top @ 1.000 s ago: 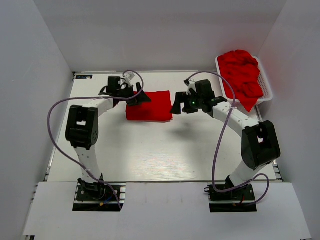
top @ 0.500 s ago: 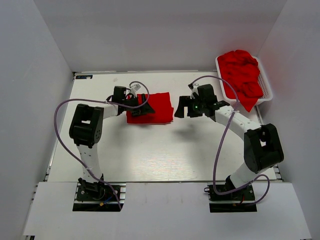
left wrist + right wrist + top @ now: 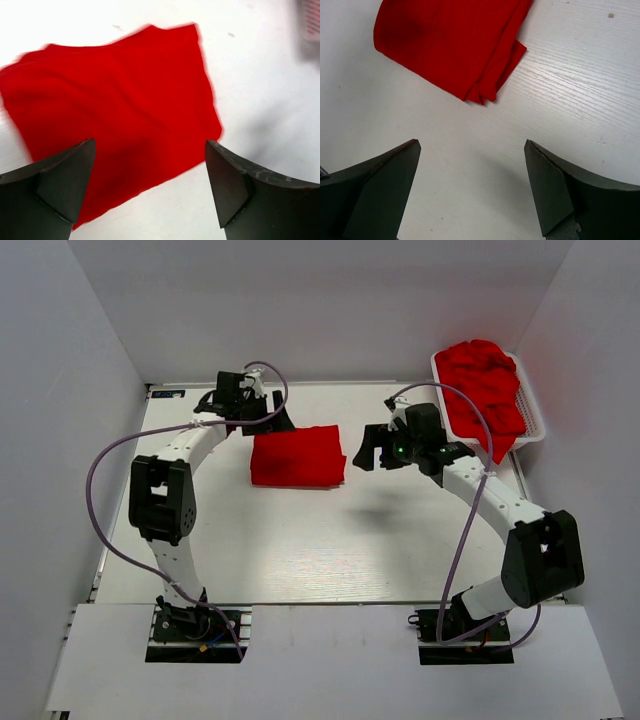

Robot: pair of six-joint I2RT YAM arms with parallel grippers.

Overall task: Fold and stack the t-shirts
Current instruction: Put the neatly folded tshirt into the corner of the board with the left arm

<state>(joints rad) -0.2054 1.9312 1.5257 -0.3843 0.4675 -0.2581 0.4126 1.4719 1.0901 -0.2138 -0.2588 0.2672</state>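
A folded red t-shirt (image 3: 298,457) is laid flat on the table (image 3: 300,540) between the left pincer (image 3: 149,150) and the right pincer (image 3: 471,145), both held spread and empty, while other t-shirts (image 3: 485,390) are heaped in the white basket (image 3: 535,425) at the far right

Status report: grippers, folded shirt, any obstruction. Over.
Left gripper open, empty, above folded t-shirt's far left corner. Right gripper open, empty, off its right edge. It lies flat on table. Other t-shirts heaped in basket; nothing blocking.
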